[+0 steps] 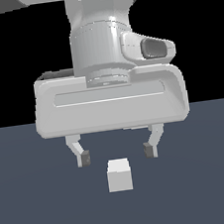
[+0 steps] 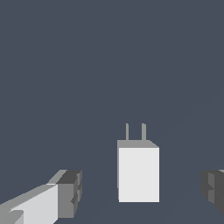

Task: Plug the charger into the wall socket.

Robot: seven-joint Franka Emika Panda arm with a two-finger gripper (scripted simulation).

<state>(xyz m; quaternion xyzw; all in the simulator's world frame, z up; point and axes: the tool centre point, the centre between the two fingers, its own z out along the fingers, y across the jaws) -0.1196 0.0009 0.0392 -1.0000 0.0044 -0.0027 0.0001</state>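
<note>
The charger (image 1: 119, 175) is a small light-grey box resting on the dark grey floor, in front of and below my gripper (image 1: 115, 154) in the exterior view. In the wrist view the charger (image 2: 138, 173) shows two thin prongs on one face. My gripper (image 2: 142, 190) is open, its fingers (image 1: 82, 158) spread wider than the charger and hanging just above the floor; the charger lies between the two fingertips (image 2: 70, 192) in the wrist view, touching neither. The wall socket is out of view.
The dark grey floor (image 1: 42, 213) stretches all around the charger. My arm's wide hand body (image 1: 110, 101) fills the upper middle of the exterior view and hides what lies behind it.
</note>
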